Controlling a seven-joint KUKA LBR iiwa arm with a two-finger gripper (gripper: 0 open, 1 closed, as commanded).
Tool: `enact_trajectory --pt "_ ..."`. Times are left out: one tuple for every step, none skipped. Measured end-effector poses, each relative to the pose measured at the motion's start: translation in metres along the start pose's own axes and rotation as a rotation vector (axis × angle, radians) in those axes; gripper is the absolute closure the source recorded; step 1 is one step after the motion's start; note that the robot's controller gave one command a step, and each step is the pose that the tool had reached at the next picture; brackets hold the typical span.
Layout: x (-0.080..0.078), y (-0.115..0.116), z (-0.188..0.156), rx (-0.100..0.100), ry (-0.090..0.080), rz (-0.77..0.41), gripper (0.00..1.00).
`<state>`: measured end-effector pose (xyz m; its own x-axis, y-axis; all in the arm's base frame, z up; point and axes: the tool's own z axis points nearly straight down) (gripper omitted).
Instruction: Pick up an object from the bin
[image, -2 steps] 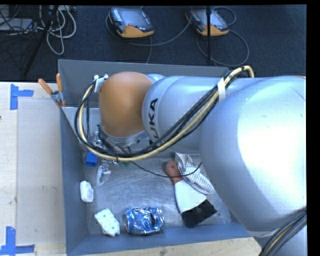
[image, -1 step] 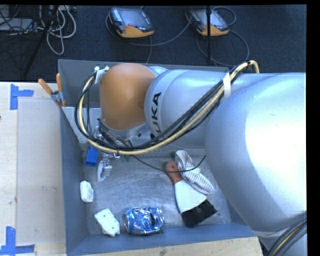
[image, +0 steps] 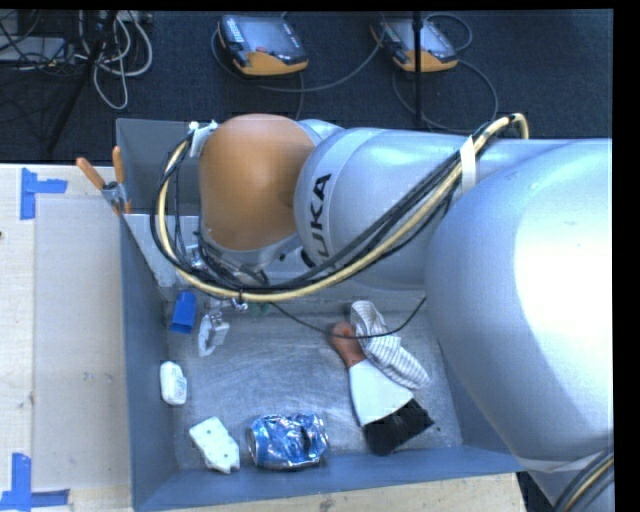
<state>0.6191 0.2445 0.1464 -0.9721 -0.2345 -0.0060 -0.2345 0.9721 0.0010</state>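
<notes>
The grey bin held a handful of loose things, some of them close together. A small blue block lay at the middle left, close to the left wall. Below it sat a small white piece, and in the lower left corner a larger white lump. A crushed blue and silver can lay just right of that lump, near the front wall. To the right of centre a checked cloth lay touching a white and black piece. The arm covered the bin's upper and right parts, with its orange cover and looped cables hiding the floor beneath. The gripper hung below the cover, just right of the blue block and above bare floor. Whether it was open or closed could not be told, and nothing showed in its grasp.
</notes>
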Motion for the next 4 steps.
enact_trajectory --pt "-0.004 0.000 0.050 -0.001 -0.001 -0.009 0.00" --pt "-0.003 0.000 0.049 0.000 -0.001 -0.004 0.00" --pt "-0.002 0.002 0.062 0.000 0.004 -0.069 0.00" --pt "0.003 0.001 0.064 -0.002 0.005 -0.634 1.00"
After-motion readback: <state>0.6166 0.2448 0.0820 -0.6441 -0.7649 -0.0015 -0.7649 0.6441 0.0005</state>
